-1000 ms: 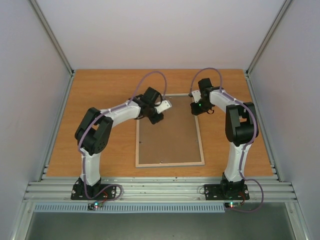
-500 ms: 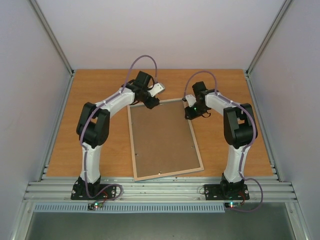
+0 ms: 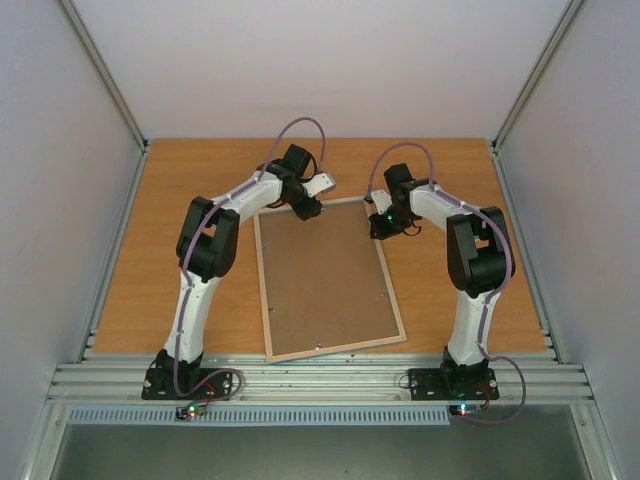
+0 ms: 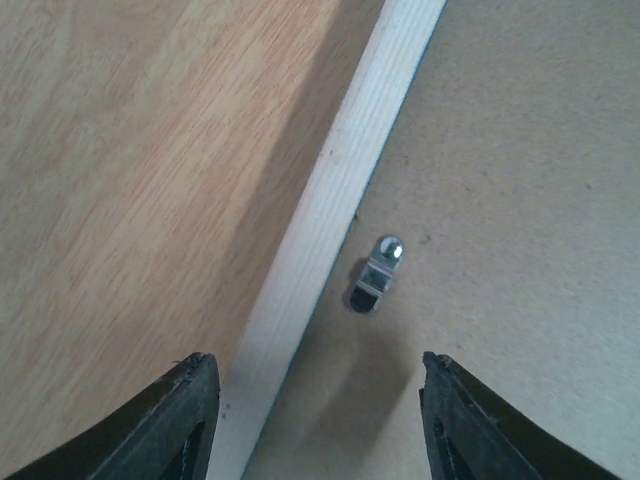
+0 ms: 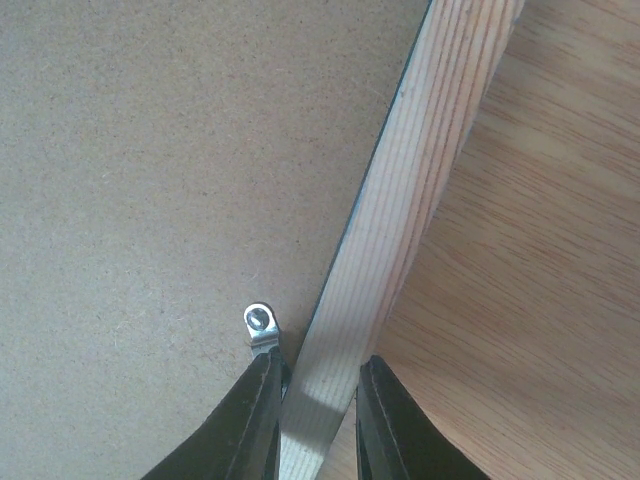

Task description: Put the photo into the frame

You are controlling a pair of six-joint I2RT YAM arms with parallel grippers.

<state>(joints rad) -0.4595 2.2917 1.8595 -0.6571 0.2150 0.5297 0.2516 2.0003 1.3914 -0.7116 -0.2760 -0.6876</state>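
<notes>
The frame (image 3: 336,347) lies face down on the table, its pale wood back rim around a brown backing board (image 3: 325,280). The photo is not in view. My left gripper (image 3: 306,208) hovers open over the frame's far edge. In the left wrist view it (image 4: 320,400) straddles the wood rail (image 4: 330,210) and a small metal clip (image 4: 375,275), touching neither. My right gripper (image 3: 379,229) is at the frame's right edge. In the right wrist view it (image 5: 315,420) is shut on the wood rail (image 5: 420,170), beside another metal clip (image 5: 260,325).
The frame sits skewed on the orange-brown wooden table (image 3: 180,200), its far end turned left. Grey walls enclose the table on the left, right and back. A metal rail (image 3: 320,380) runs along the near edge by the arm bases.
The frame has turned, its far end swinging left, with my right gripper following its right edge. My left gripper has moved back to the frame's far edge.
</notes>
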